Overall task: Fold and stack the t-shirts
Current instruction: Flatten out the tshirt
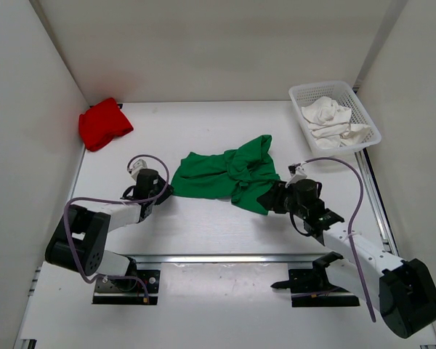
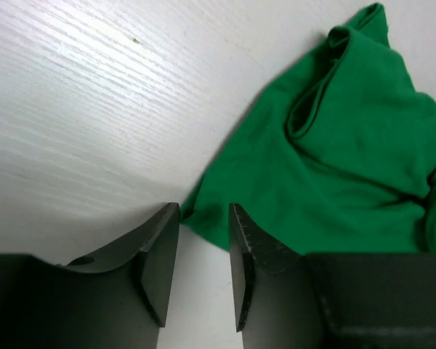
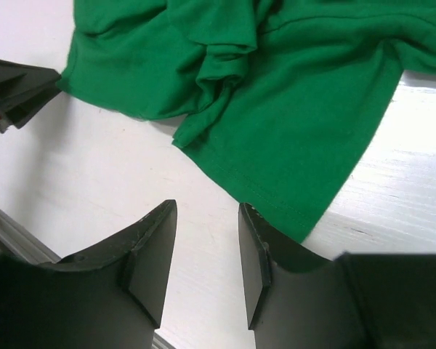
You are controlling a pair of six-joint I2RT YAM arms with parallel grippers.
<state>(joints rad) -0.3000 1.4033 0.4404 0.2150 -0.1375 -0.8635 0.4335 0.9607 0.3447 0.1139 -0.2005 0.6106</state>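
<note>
Overhead, I see the green shirt point(image 1: 225, 174) lying crumpled in the middle of the table point(image 1: 203, 123), between my two claws. The red shirt point(image 1: 104, 123) sits bunched in the far left corner. The white shirt point(image 1: 330, 120) is heaped in the basket point(image 1: 369, 137) at the far right. Neither wrist camera catches those two.

What the wrist cameras give me instead is the jaws. The left claw point(image 2: 203, 211) is low over the table with its jaws partly apart. The shirt's left corner lies right at its tips, and nothing looks clamped. The right claw point(image 3: 207, 207) is parted too. Bare table shows in its gap, and the hemmed near right corner lies just beside its right finger. That camera also shows the left claw's tips at the shirt's other end.

From above, the right arm's wrist covers the shirt's near right edge, and a cable loops over each arm.

The shirt's long axis runs left to right, with a bunched fold pointing to the far right. I cannot tell which end is the collar.
</note>
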